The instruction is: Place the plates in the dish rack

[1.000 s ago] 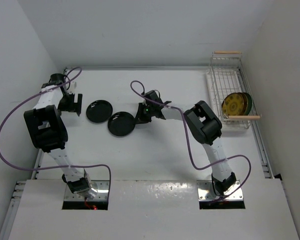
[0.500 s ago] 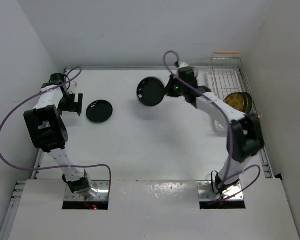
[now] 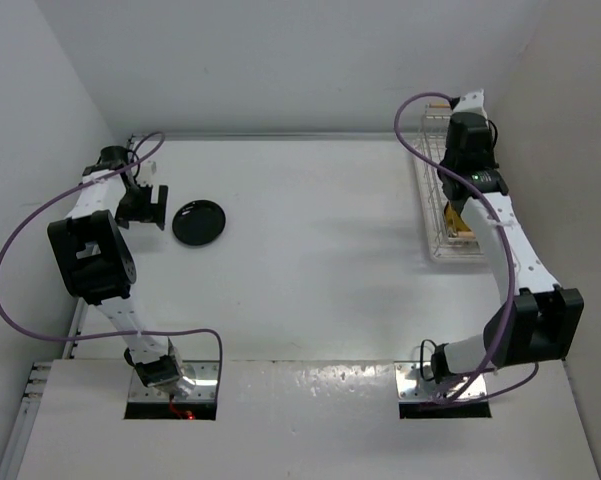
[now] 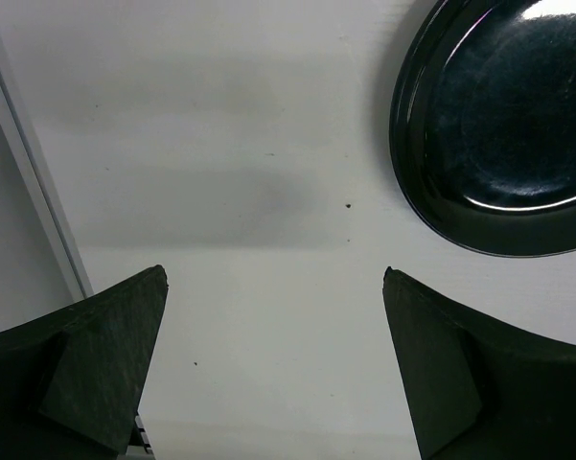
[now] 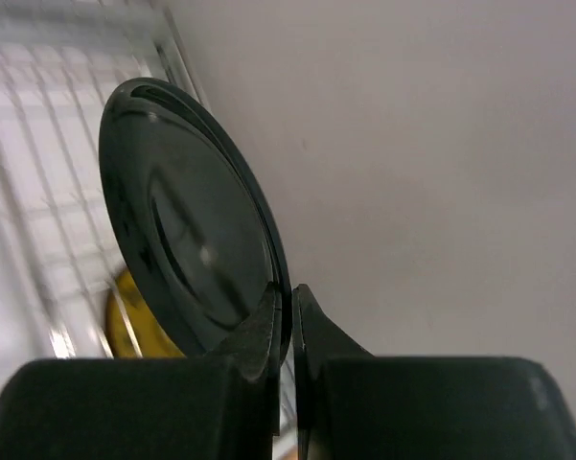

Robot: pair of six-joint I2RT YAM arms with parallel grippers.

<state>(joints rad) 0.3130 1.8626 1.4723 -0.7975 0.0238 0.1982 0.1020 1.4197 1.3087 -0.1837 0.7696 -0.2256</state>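
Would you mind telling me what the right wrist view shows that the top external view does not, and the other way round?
Only the right wrist view: a black plate held on edge, pinched between the fingers of the right gripper. Only the top external view: the other black plate lying flat on the table beside the left gripper. Both: the white wire dish rack, with the right gripper over it.

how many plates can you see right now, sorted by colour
black plates: 2, one flat on the table, one clamped in the right gripper
yellow plates: 1, partly seen in the dish rack
total: 3 in view
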